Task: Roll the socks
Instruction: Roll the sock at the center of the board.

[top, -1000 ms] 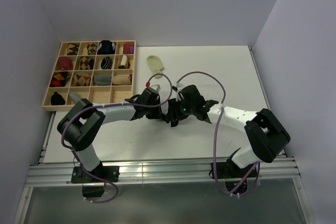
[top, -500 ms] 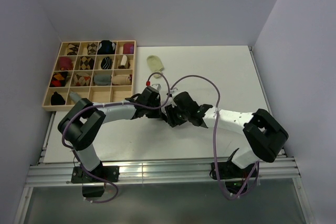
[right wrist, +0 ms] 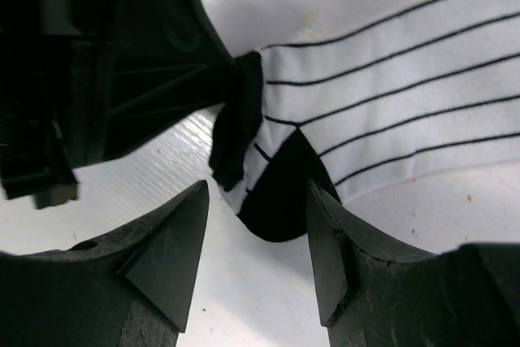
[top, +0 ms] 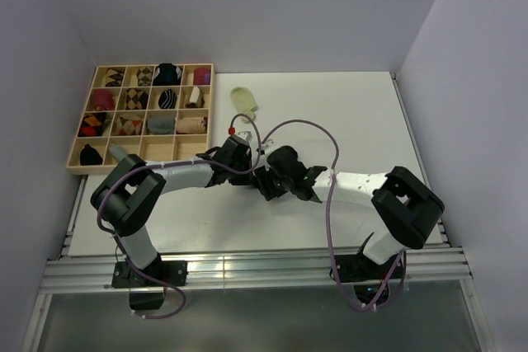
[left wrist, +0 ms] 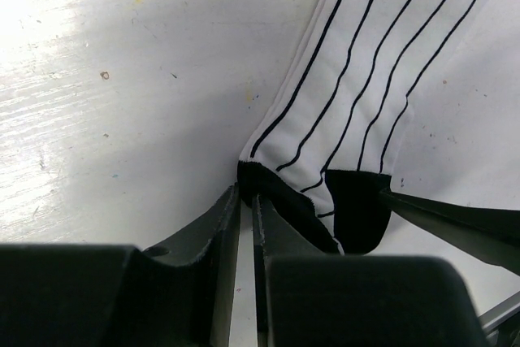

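Because the left gripper (left wrist: 247,197) is pinched shut on only the thin black cuff edge of the small white cotton sock with thin black stripes (left wrist: 366,79), its hold looks slight. A sideways tug could pull the fabric out from between the fingers. That sock lies flat, running forward and to the right from the left fingertips.

The right gripper (right wrist: 256,201) is spread wide, and the sock's black heel patch sits directly between and ahead of its fingertips. The left fingers are just beside it on its left. If it shuts from here, it may catch one layer only, or knock the other gripper. In either case the first fold would be skewed and the roll loose.

The plain pale yellow-green sock (top: 244,100) lies well beyond both grippers, untouched.

The white painted table (left wrist: 122,79) is smooth, speckled and glaring, so in my judgement cloth will slide rather than stay put when pushed. Plain pale walls (top: 247,6) close in the table on three sides. A wooden compartment tray (top: 157,148) of rolled socks (top: 167,98) sits far off to the left gripper's left.
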{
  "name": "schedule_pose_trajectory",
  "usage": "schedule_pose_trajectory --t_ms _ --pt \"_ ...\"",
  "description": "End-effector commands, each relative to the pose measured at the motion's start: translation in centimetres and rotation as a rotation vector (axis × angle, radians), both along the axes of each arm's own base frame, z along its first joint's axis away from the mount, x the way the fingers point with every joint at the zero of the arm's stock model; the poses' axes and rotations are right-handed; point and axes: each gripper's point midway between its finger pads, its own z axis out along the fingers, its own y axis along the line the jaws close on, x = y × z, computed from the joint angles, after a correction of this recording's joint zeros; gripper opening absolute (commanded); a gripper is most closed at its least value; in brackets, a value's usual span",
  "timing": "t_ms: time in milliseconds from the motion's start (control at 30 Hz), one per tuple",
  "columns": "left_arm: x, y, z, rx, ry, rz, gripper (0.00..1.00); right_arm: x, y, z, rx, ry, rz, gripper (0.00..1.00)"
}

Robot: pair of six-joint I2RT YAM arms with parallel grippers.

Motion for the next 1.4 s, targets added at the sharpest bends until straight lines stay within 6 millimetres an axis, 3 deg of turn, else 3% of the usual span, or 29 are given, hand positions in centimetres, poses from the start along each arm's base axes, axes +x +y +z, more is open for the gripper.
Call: schedule_pose_trajectory --t_ms 0,467,567,600,667,767,867,1000,1100,1200,1333,1367 --pt "-1.0 1.8 -2.0 0.095 0.038 -0.008 0.17 0.2 3.8 3.0 0.081 -0.121 0.145 0.59" --pt "-0.7 1.9 -1.6 0.084 0.032 0.005 0.17 -0.1 2.8 -1.4 -0.075 -0.051 0.142 0.57" --pt "-0.8 1.8 -1.4 0.065 0.039 0.003 0.17 0.0 2.0 -2.3 -0.130 -0.045 0.109 0.52" --pt "-0.7 1.7 -1.1 0.056 0.034 0.004 0.17 0.0 2.0 -2.5 -0.140 -0.036 0.101 0.43" --pt "-0.6 1.8 -0.8 0.046 0.031 0.016 0.18 -0.2 1.5 -2.8 -0.153 -0.017 0.081 0.35" --pt "-0.2 2.0 0.6 0.015 0.010 0.043 0.24 -0.9 1.5 -2.7 -0.136 0.022 0.068 0.14" --pt "0.3 2.6 3.0 -0.039 -0.030 0.089 0.34 -1.5 1.9 -1.8 -0.104 0.070 0.053 0.05" --pt "1.1 4.3 7.2 -0.094 -0.131 0.184 0.48 -2.4 3.2 -0.2 -0.021 0.164 0.052 0.02" --pt "0.4 5.5 8.7 -0.122 -0.168 0.223 0.56 -2.9 4.3 0.8 0.073 0.273 0.040 0.00" --pt "-0.5 6.0 9.7 -0.173 -0.175 0.250 0.62 -2.5 5.1 1.4 0.185 0.376 -0.009 0.00" --pt "-3.1 7.1 7.8 -0.224 -0.111 0.287 0.71 -2.2 5.9 1.8 0.371 0.535 -0.034 0.00" --pt "-2.9 6.9 8.2 -0.244 -0.118 0.293 0.73 -2.1 5.9 1.7 0.392 0.559 -0.036 0.00"
